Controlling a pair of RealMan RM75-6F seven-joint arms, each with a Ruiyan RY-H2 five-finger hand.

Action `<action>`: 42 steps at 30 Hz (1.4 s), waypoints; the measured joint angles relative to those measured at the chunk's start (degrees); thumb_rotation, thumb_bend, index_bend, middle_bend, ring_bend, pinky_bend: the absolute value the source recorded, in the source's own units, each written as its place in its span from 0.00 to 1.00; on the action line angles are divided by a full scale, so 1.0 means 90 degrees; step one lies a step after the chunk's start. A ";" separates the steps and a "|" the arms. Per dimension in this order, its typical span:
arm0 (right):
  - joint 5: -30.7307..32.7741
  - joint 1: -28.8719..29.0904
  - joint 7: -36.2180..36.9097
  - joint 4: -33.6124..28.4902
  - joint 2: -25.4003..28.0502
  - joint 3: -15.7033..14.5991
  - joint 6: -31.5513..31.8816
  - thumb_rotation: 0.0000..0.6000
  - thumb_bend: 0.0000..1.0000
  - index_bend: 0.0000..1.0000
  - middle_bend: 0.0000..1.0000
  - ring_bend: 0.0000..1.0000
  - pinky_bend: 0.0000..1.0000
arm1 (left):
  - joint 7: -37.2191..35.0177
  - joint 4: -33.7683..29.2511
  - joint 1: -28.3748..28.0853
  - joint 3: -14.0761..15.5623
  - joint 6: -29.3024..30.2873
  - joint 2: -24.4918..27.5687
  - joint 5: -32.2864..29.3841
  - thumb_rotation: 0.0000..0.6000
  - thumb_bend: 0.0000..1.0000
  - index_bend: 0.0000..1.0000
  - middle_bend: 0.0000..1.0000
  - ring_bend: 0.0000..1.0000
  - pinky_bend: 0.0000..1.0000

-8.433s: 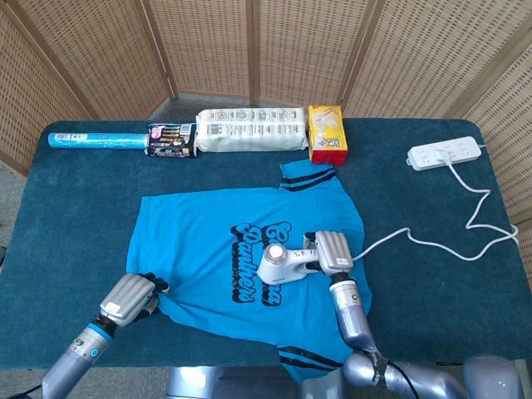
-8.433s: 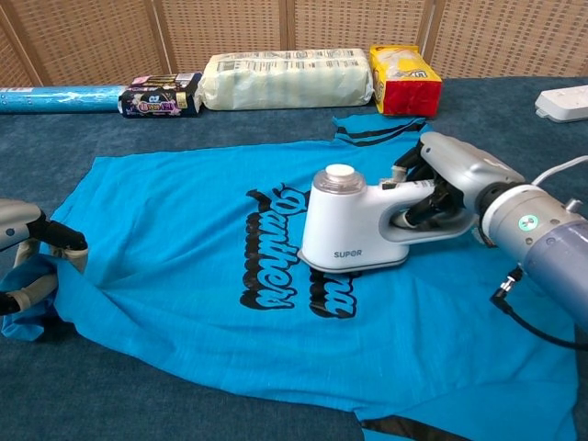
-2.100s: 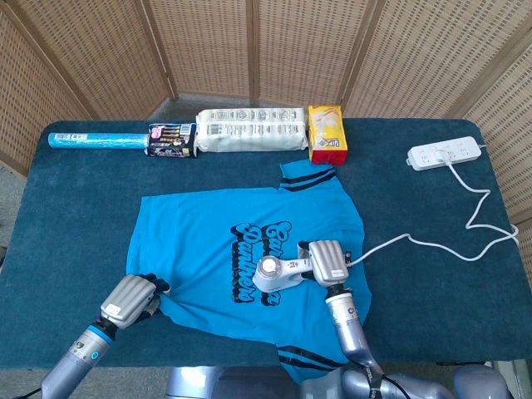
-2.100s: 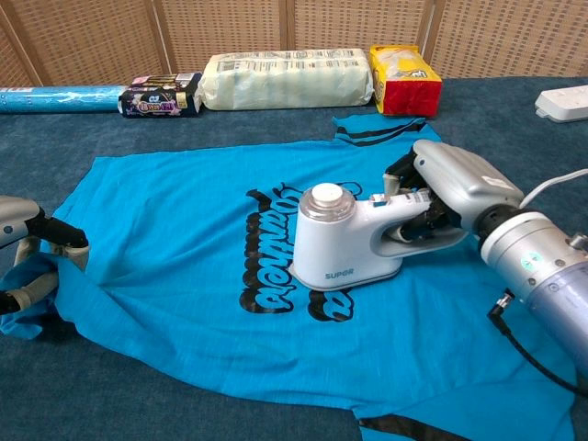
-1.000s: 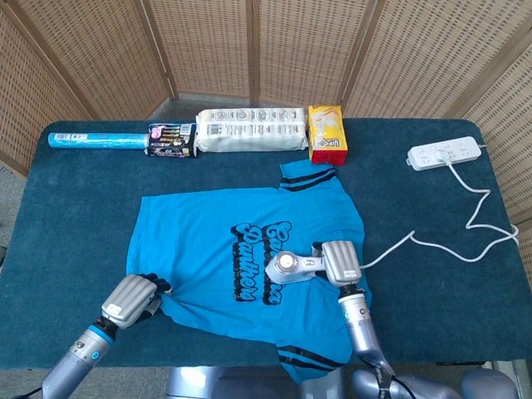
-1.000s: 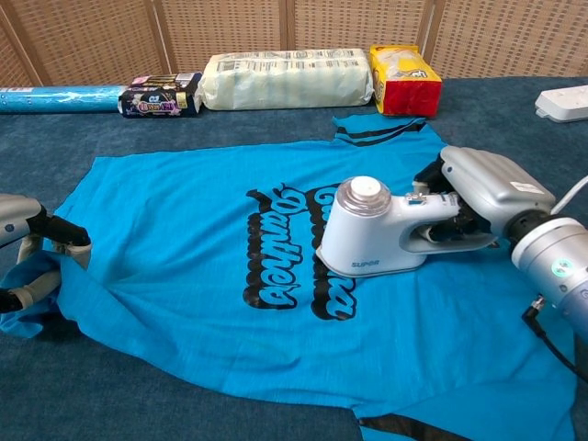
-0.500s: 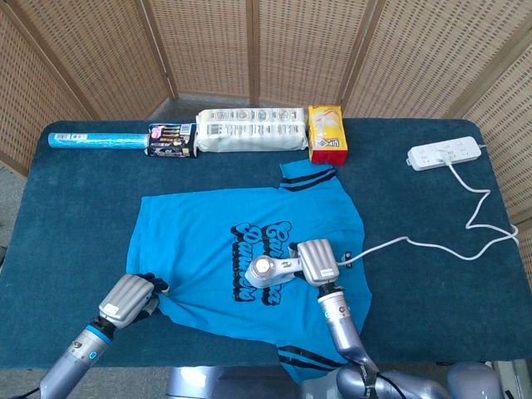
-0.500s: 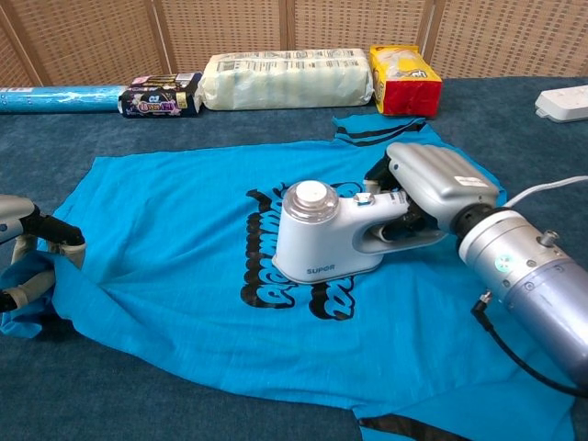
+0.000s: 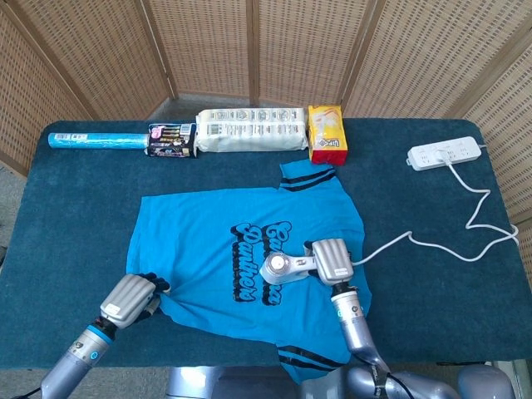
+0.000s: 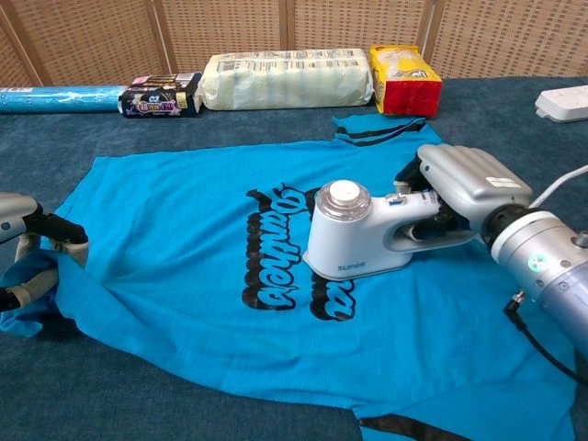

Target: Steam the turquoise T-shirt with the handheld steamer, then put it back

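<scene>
The turquoise T-shirt (image 9: 208, 233) (image 10: 175, 220) lies spread flat on the dark blue table, black lettering across its chest. My right hand (image 9: 332, 262) (image 10: 464, 188) grips the handle of the white handheld steamer (image 9: 278, 268) (image 10: 354, 234), whose base rests on the lettering. My left hand (image 9: 129, 301) (image 10: 28, 253) pinches the bunched hem at the shirt's near left corner. A white cord (image 9: 416, 237) runs from the steamer to the power strip (image 9: 445, 154).
Along the far edge lie a blue roll (image 9: 96, 141), a dark packet (image 9: 170, 140), a long white package (image 9: 249, 130) and a yellow and red bag (image 9: 327, 133). Wicker screens stand behind the table.
My right hand slid the steamer back to the right across the lettering, after going left half a second ago. The left hand keeps holding the hem in place.
</scene>
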 measured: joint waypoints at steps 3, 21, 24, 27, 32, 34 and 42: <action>0.0063 -0.0066 0.0003 0.0015 0.0120 -0.0004 0.0002 1.00 0.33 0.76 0.77 0.80 0.73 | 0.0001 0.0010 -0.0004 0.0003 -0.0017 -0.0016 -0.0006 1.00 0.54 0.56 0.55 0.45 0.56; 0.0051 0.0114 -0.0028 0.0114 -0.0069 0.0054 -0.0161 1.00 0.33 0.76 0.77 0.80 0.73 | -0.0007 0.0012 0.0028 0.0017 0.0017 0.0017 -0.0030 1.00 0.54 0.56 0.55 0.45 0.56; 0.0030 0.0186 -0.0117 0.0095 -0.0150 0.0065 -0.0193 1.00 0.33 0.76 0.77 0.80 0.73 | -0.0045 0.0033 0.0045 0.0026 0.0036 0.0025 -0.0028 1.00 0.54 0.56 0.55 0.45 0.56; 0.0027 0.0244 -0.0206 0.0082 -0.0228 0.0076 -0.0222 1.00 0.33 0.76 0.77 0.80 0.73 | -0.0072 0.0049 0.0055 0.0036 0.0049 0.0029 -0.0013 1.00 0.54 0.56 0.55 0.45 0.56; 0.0053 0.0266 -0.0282 0.0088 -0.0262 0.0082 -0.0230 1.00 0.33 0.76 0.77 0.80 0.73 | -0.0081 0.0051 0.0065 0.0038 0.0071 0.0041 0.0007 1.00 0.54 0.56 0.55 0.45 0.56; 0.0067 0.0249 -0.0296 0.0089 -0.0233 0.0075 -0.0225 1.00 0.33 0.76 0.77 0.80 0.73 | -0.0074 0.0046 0.0065 0.0035 0.0076 0.0045 0.0011 1.00 0.54 0.56 0.55 0.45 0.56; 0.0137 0.0109 -0.0390 0.0018 0.0108 0.0036 -0.0173 1.00 0.33 0.76 0.77 0.80 0.73 | -0.0029 0.0016 0.0047 0.0013 0.0064 0.0021 0.0023 1.00 0.54 0.56 0.55 0.45 0.56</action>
